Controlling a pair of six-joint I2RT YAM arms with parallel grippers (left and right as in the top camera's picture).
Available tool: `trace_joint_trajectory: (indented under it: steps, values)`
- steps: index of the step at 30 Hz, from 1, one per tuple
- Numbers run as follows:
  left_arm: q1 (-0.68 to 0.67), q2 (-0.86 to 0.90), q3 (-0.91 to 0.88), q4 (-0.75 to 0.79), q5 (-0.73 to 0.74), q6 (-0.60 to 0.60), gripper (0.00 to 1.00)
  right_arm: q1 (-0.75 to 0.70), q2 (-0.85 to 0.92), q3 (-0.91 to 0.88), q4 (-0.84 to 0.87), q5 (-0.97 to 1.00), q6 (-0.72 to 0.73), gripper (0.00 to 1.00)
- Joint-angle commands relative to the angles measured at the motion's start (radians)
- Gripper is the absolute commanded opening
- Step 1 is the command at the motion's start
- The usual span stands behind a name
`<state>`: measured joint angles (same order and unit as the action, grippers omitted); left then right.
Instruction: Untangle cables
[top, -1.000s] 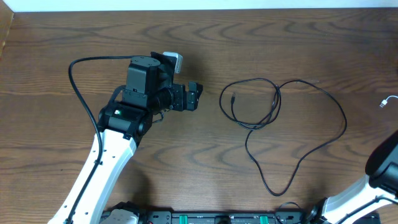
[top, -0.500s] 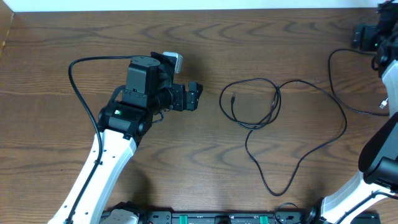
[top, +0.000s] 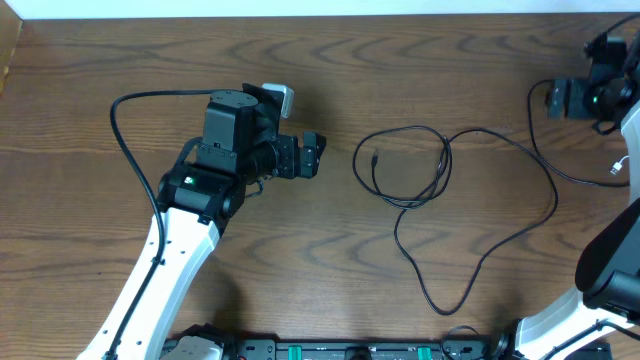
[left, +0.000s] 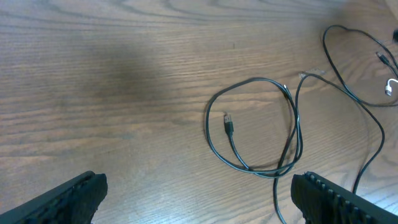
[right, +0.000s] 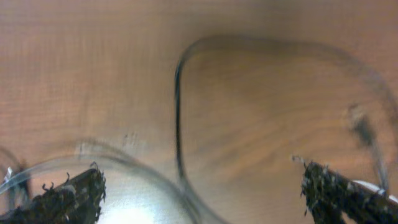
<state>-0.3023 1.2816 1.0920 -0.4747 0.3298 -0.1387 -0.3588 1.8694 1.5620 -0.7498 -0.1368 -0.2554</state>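
Cables on show: thin black looped cord (top: 447, 162) lies right of centre on the brown wooden worktop (top: 100, 60), white cord end (top: 622, 168) at the right edge. Left gripper (top: 312, 155) spread, nothing between it and the cord; right gripper (top: 555, 98) spread, near the far right corner.

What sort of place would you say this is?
Probably a robotics lab workbench: a white left arm and a right arm are mounted at a wood-grain table, with a thin black cable lying loose on it.
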Motion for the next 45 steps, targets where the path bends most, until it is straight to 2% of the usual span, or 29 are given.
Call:
trace_joint_trajectory:
  steps: [1, 4, 6, 8, 11, 13, 15, 18, 23, 31, 36, 45]
  values:
    - [0.003, 0.005, 0.022, -0.004, -0.01, -0.009, 0.99, -0.003, -0.019, 0.005, -0.122, 0.005, 0.029, 0.99]
    - [0.003, 0.005, 0.022, -0.004, -0.01, -0.009, 1.0, -0.007, -0.019, 0.005, -0.205, 0.048, 0.15, 0.99]
    - [0.003, 0.005, 0.022, -0.004, -0.01, -0.009, 1.0, -0.011, -0.019, 0.005, -0.286, 0.126, 0.321, 0.99]
    - [0.003, 0.005, 0.022, -0.004, -0.01, -0.009, 1.0, -0.014, -0.019, 0.005, -0.33, 0.164, 0.41, 0.99]
    - [0.003, 0.005, 0.022, -0.004, -0.01, -0.009, 1.0, -0.016, -0.018, -0.004, -0.351, 0.122, 0.525, 0.99]
    - [0.003, 0.005, 0.022, -0.004, -0.01, -0.009, 1.0, -0.015, -0.018, -0.008, -0.341, -0.001, 0.556, 0.99]
    - [0.003, 0.005, 0.022, -0.004, -0.01, -0.009, 1.0, -0.015, -0.018, -0.008, -0.34, -0.066, 0.505, 0.99]
    - [0.003, 0.005, 0.022, -0.004, -0.01, -0.009, 1.0, -0.017, -0.018, -0.008, -0.356, 0.015, 0.555, 0.96]
    - [0.003, 0.005, 0.022, -0.004, -0.01, -0.009, 1.0, -0.027, -0.018, -0.026, -0.391, 0.191, 0.926, 0.98]
    - [0.003, 0.005, 0.022, -0.004, -0.01, -0.009, 0.99, -0.028, -0.018, -0.171, -0.322, 0.319, 1.334, 0.96]
    - [0.003, 0.005, 0.022, -0.004, -0.01, -0.009, 1.0, -0.039, -0.018, -0.295, -0.125, 0.319, 1.359, 0.88]
    - [0.003, 0.005, 0.022, -0.004, -0.01, -0.009, 1.0, -0.096, -0.018, -0.316, -0.031, 0.323, 1.358, 0.78]
